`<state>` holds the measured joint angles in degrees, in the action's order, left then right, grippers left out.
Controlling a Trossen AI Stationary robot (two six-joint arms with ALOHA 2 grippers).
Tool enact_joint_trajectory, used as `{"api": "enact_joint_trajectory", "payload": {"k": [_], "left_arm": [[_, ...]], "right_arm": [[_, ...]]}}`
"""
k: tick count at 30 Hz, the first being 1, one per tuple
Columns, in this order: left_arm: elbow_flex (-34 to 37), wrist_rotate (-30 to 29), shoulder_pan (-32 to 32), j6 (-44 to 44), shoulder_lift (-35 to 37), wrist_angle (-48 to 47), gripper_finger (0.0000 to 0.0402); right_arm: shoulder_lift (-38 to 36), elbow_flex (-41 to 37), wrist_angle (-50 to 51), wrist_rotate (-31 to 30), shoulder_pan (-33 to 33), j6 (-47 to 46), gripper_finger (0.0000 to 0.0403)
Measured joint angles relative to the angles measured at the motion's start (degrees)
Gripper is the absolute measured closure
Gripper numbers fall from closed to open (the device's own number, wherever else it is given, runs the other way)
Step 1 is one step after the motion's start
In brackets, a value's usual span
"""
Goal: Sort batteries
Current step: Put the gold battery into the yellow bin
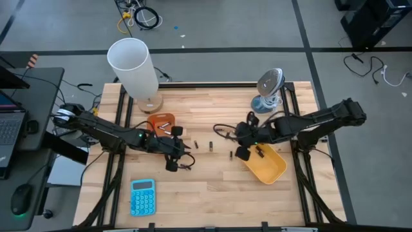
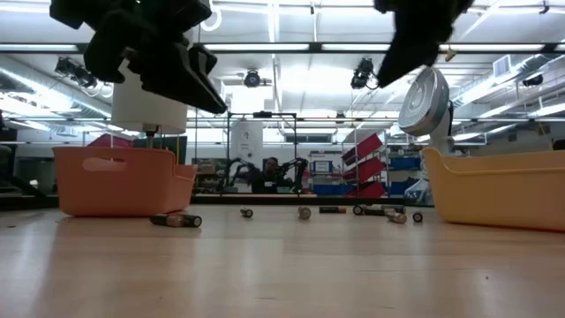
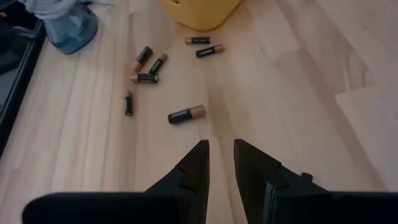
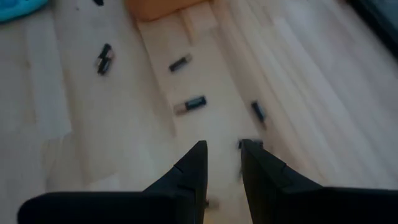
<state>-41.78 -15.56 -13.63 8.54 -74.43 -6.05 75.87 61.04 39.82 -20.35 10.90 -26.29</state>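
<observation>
Overhead, left gripper (image 1: pixel 172 158) beside orange tray (image 1: pixel 159 122), right gripper (image 1: pixel 243 147) by yellow tray (image 1: pixel 269 167); batteries (image 1: pixel 211 145) loose on wood between them. Both wrist views: fingers (image 3: pixel 193 171) slightly apart, empty; batteries scattered ahead.

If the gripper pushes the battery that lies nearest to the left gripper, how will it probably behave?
The battery is a small smooth cylinder lying on its side on the bare wooden table, so a sideways push would probably make it roll. It looks rigid, so it should not bend. The left gripper shows only a narrow gap, and the round body might slip out.
</observation>
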Motion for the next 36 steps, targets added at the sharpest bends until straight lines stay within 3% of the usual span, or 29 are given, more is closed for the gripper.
{"api": "enact_joint_trajectory", "payload": {"k": [11, 27, 36], "left_arm": [[0.0, -2.0, -1.4, -2.6, 3.9, -6.7, 0.0325], [-0.1, -4.0, -3.5, -10.3, 7.3, -15.5, 0.0325], [-0.1, -4.7, -5.3, -13.3, 7.3, -19.2, 0.0325]], "right_arm": [[9.7, 0.8, -7.6, 2.4, -8.6, 11.7, 0.0319], [25.4, 16.7, -0.8, 5.4, -16.5, 29.1, 0.0316], [30.9, 17.1, 0.1, 8.4, -19.0, 26.8, 0.0314]]}}
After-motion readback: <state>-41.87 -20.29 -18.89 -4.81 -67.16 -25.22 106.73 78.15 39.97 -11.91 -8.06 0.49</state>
